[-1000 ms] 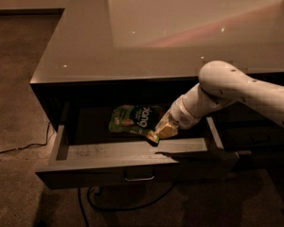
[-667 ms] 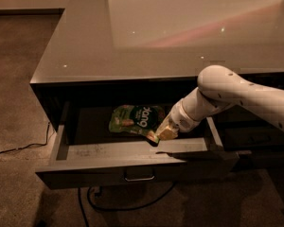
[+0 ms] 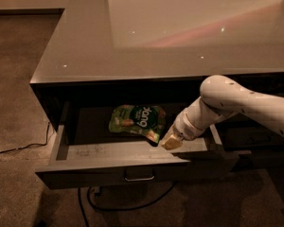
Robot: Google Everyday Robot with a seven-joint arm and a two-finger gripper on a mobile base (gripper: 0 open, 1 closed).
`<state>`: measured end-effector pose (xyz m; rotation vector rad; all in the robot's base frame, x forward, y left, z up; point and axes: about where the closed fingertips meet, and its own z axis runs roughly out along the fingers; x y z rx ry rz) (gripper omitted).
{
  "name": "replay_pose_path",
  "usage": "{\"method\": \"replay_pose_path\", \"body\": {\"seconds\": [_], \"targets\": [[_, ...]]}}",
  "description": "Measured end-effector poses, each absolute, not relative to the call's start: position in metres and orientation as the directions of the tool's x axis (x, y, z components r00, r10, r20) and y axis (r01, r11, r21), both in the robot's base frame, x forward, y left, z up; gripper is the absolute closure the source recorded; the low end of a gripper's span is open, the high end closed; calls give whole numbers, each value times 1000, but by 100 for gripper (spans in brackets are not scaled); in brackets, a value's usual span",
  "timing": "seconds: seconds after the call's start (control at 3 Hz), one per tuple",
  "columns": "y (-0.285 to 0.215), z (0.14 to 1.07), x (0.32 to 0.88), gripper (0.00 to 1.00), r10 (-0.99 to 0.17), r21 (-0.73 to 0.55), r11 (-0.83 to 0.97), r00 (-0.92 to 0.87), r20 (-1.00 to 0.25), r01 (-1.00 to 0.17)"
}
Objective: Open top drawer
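The top drawer [image 3: 113, 171] is a wide dark grey drawer pulled out from under the counter, with a small loop handle [image 3: 139, 176] at the centre of its front and a paler scuffed floor inside. A green snack bag [image 3: 135, 120] lies inside it. My gripper [image 3: 171, 142] reaches down from the right on the white arm [image 3: 236, 103], inside the drawer, just right of the bag and behind the drawer's front.
The glossy grey countertop [image 3: 180, 27] overhangs the drawer. A second drawer front [image 3: 248, 138] sits to the right, behind my arm. A black cable [image 3: 19, 150] runs over the brown floor at the left and loops under the drawer.
The arm and gripper have shifted very slightly; the drawer stays pulled out and the bag has not moved.
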<state>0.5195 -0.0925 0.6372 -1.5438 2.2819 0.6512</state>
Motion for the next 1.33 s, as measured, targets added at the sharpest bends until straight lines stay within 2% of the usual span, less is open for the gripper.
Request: {"method": "replay_pose_path", "body": {"seconds": [0.67, 1.33], "targets": [[-109, 659, 481, 100, -809, 181, 307, -357, -467, -934], [-101, 661, 440, 100, -847, 214, 184, -265, -460, -959]]}}
